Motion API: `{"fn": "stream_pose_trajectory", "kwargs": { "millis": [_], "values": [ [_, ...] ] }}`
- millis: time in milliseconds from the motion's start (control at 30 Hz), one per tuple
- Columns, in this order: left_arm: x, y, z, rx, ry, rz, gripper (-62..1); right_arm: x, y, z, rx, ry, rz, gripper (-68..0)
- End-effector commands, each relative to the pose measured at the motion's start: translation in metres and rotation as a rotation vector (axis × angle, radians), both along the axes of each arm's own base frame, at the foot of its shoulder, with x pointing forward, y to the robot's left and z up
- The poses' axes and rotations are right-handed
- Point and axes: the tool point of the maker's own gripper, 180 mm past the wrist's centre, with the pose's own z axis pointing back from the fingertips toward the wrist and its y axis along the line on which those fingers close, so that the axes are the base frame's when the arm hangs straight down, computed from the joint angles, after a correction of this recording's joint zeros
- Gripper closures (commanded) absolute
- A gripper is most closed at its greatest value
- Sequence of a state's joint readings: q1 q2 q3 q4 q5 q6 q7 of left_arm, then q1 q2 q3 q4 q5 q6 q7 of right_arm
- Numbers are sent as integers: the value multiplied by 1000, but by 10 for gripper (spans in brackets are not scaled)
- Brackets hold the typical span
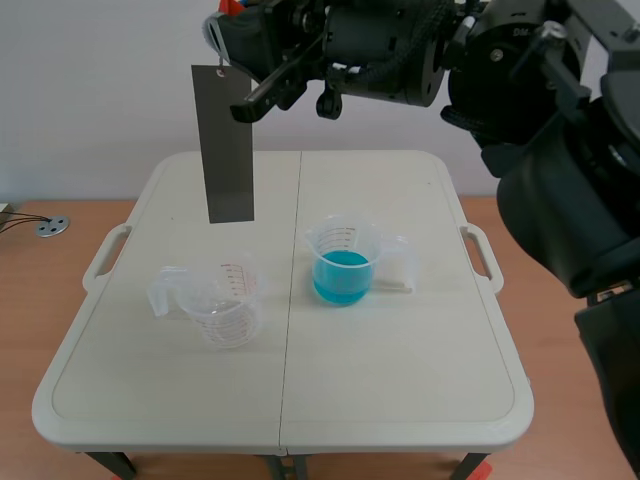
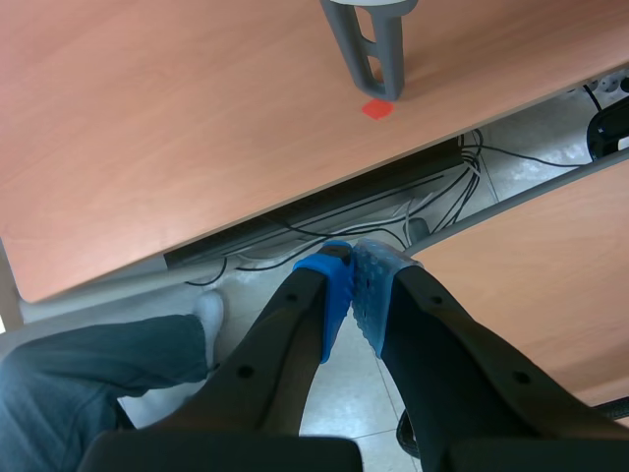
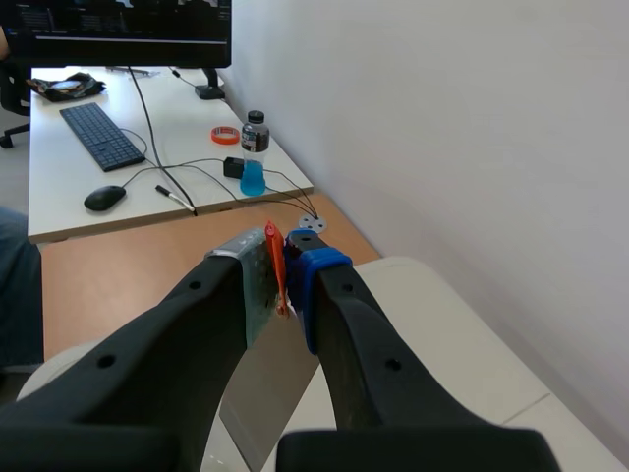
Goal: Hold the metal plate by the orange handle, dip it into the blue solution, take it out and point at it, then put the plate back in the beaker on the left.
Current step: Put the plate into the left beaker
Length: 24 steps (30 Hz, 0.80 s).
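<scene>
Metal plate hangs upright from your right gripper, its fingers clamped on the orange handle, high over the left half of the table. Below stand 2 beakers: the empty beaker and the beaker of blue solution. Your left gripper is closed on nothing.

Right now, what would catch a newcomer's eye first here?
A grey plate hangs upright high over the table, pinched at its orange handle by the right tool. Below stand two beakers: the beaker of blue solution just right of the table's seam, the empty beaker left of it.
</scene>
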<state>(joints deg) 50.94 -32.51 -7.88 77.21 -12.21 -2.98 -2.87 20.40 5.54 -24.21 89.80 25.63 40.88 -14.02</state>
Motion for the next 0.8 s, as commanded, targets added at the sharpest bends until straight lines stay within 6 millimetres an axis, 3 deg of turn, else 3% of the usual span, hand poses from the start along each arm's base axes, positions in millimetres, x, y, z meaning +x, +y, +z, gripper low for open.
{"fn": "stream_pose_trajectory", "kwargs": {
  "millis": [0,233,767],
  "values": [
    [-1,-2,1,-5,-7,1,-15,-2,8,19,27,-48,10,-15],
    [-1,-2,1,-4,-3,2,-15,-15,32,15,4,-50,61,-15],
    [-2,-1,1,-3,-1,3,-15,-24,53,10,-13,-29,74,-15]
  ]
}}
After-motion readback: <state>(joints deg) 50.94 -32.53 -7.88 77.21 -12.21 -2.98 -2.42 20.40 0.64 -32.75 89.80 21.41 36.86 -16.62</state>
